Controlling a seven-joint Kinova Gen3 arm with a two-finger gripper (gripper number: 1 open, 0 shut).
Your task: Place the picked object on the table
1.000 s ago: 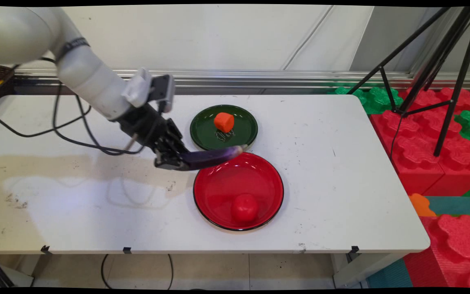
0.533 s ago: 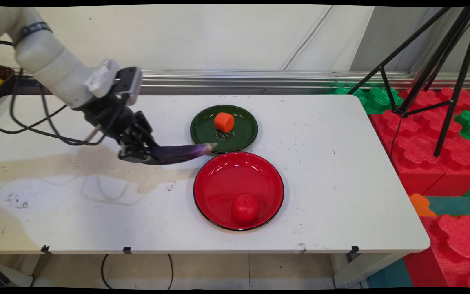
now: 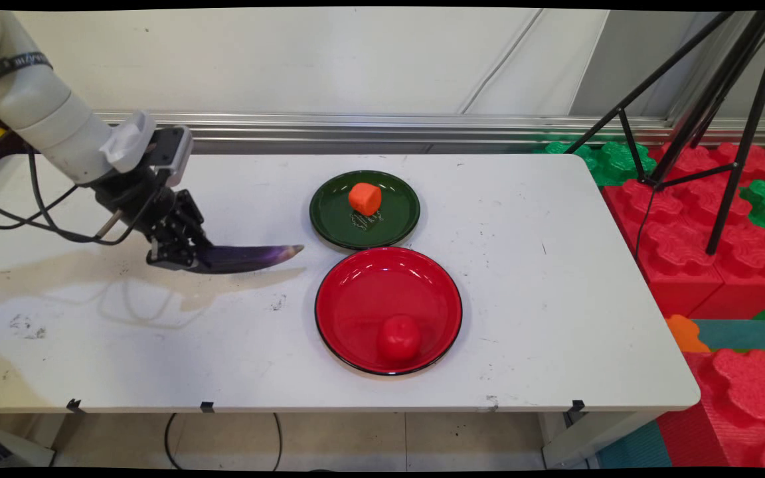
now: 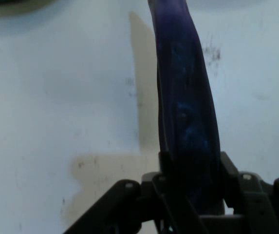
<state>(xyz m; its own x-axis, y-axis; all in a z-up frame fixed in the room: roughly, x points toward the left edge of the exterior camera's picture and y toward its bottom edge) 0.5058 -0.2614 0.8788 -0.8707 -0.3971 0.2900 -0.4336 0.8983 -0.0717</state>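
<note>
End effector (image 3: 173, 255) pinches a purple eggplant (image 3: 250, 257) by one end, above the worktop (image 3: 522, 299). Green plate (image 3: 396, 226) and red plate (image 3: 356, 305) sit to its right.

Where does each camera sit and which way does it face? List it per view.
Main view: fixed above the table's near side, looking down across it toward the wall; shows the white arm and gripper.
Hand view: on the hand, looking along the gripper at the tabletop; shows black linkage and fingers.
Shared: the gripped purple eggplant.
</note>
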